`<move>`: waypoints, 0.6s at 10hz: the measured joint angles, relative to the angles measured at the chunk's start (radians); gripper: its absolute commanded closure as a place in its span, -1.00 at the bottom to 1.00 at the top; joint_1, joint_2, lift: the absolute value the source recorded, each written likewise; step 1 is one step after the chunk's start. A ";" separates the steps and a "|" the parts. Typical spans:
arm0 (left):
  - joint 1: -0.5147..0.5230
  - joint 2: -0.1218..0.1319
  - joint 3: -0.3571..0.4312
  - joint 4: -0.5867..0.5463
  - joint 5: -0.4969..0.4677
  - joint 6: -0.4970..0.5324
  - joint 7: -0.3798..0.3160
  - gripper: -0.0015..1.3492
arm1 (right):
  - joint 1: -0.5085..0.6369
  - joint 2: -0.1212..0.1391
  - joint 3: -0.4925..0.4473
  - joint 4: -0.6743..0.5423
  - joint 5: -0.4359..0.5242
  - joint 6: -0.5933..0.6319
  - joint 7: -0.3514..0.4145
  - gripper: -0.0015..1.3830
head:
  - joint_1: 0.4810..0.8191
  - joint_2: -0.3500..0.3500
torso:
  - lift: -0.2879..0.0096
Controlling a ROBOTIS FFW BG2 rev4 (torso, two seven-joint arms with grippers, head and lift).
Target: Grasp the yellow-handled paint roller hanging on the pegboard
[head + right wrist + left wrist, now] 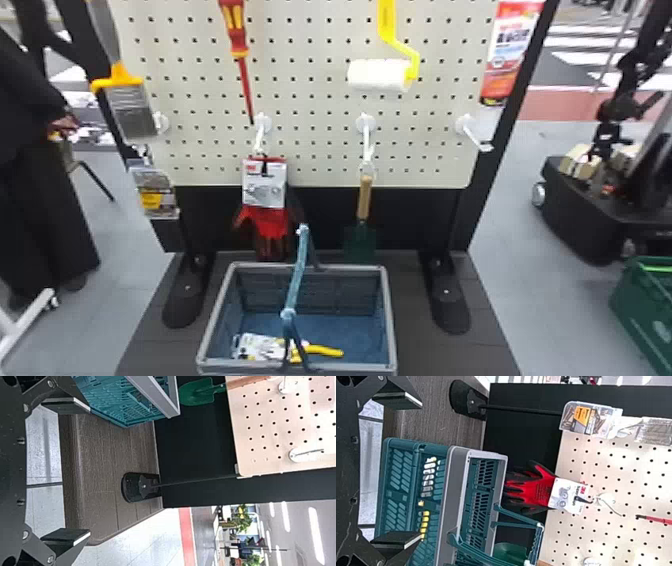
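Observation:
The yellow-handled paint roller (385, 70) hangs high on the white pegboard (310, 100), right of centre, with its white roll lying across below the handle (386, 20). My left gripper (399, 471) is open with nothing between its fingers, low in front of the blue-grey basket (451, 494) and facing the red gloves (530, 489). My right gripper (67, 471) is open and empty too, in front of the dark platform (103, 463) to the right of the basket, facing the pegboard's lower right corner (277, 423).
Also hanging on the board are a red screwdriver (240, 50), a paintbrush (127, 100), red gloves (265, 220) and a green trowel (361, 235). The basket (214, 320) below holds yellow pliers (310, 350). An empty hook (472, 131) sticks out right. A person (30, 175) stands left.

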 measured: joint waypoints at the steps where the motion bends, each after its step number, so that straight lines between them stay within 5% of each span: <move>1: 0.000 -0.001 0.000 0.000 0.001 0.000 0.000 -0.78 | 0.000 -0.001 0.000 -0.004 0.004 0.000 0.000 -0.71 | -0.60 0.00 | 0.26; 6: 0.002 -0.008 -0.003 0.003 0.002 0.000 0.000 -0.78 | 0.001 -0.001 0.002 -0.015 0.000 -0.006 0.000 -0.71 | -0.60 0.00 | 0.26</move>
